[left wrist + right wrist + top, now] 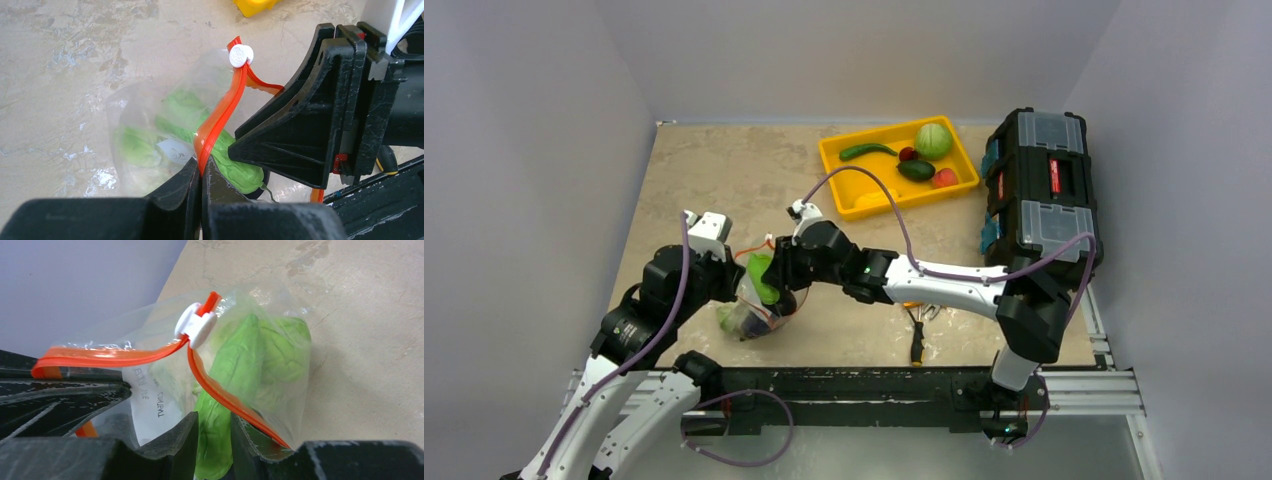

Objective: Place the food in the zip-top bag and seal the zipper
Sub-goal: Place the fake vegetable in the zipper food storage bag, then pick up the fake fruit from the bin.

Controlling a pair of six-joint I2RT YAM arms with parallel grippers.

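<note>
Left hand (201, 169) pinches the zipper (220, 117); zip-top bag (125, 107) holds green food (187, 107).

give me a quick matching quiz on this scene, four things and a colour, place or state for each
1 left gripper
2 slider
3 tray
4 toolbox

a right of the tray
b white
c shut on the zipper
d yellow

Pairs: 1-c, 2-b, 3-d, 4-a
</note>
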